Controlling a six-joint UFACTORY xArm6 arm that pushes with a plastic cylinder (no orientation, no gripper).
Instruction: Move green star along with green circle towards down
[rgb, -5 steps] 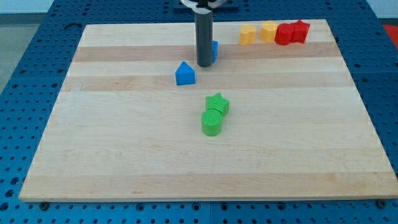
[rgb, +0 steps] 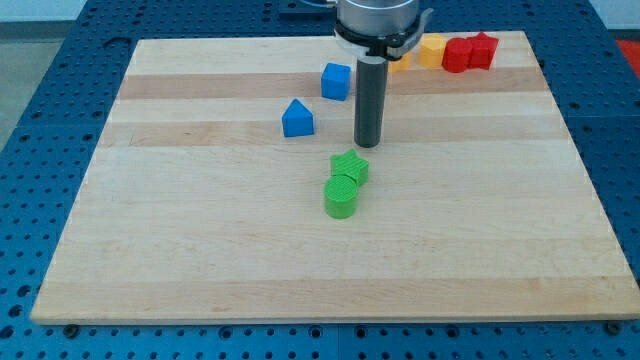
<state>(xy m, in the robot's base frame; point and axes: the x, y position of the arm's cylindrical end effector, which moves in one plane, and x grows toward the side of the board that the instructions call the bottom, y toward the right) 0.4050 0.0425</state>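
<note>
Dark upright rod, my tip (rgb: 368, 145) just above green star (rgb: 350, 166), green circle (rgb: 341, 197)

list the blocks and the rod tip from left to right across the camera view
blue house-shaped block → blue cube → my tip → two yellow blocks → red round block → red star-like block. The stacked-looking green pair overlaps the cube's span, so it's left out.

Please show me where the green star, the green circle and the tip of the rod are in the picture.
green star (rgb: 351, 165), camera view: on its top face.
green circle (rgb: 341, 197), camera view: on its round top.
my tip (rgb: 368, 144), camera view: on the rod's very lower end, just above the star.
</note>
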